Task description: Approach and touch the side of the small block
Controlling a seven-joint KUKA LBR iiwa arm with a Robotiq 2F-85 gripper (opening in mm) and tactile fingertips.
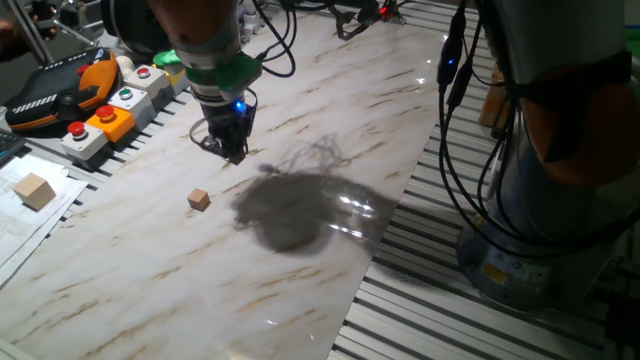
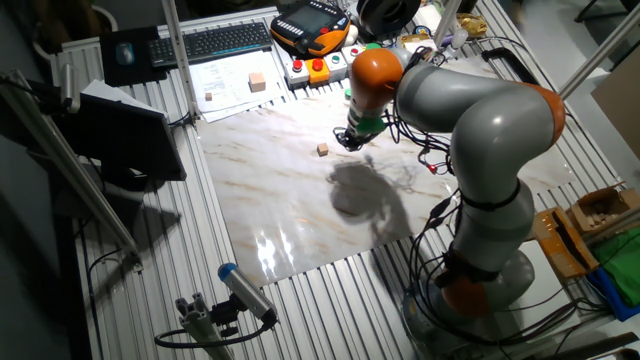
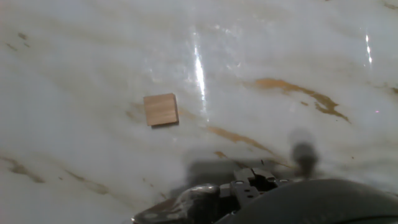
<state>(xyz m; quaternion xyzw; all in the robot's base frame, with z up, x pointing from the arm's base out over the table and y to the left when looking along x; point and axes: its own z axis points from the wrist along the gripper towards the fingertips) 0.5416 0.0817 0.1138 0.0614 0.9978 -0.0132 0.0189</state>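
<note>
The small block [image 1: 199,200] is a tiny tan-brown cube lying alone on the marble-patterned tabletop [image 1: 300,270]. It also shows in the other fixed view [image 2: 322,149] and in the hand view [image 3: 161,109], up and left of centre. My gripper [image 1: 232,152] hangs low over the table, behind and to the right of the block, a short gap away and not touching it. Its fingers look pressed together and hold nothing. In the other fixed view the gripper [image 2: 347,140] is just right of the block. The hand view shows only the gripper's [image 3: 249,184] blurred base at the bottom edge.
A larger, paler wooden block [image 1: 35,191] lies on papers at the left, off the marble sheet. Button boxes [image 1: 105,122] and an orange teach pendant [image 1: 60,95] stand at the back left. A keyboard [image 2: 225,40] lies beyond. Cables [image 1: 470,150] hang at the right by the robot base.
</note>
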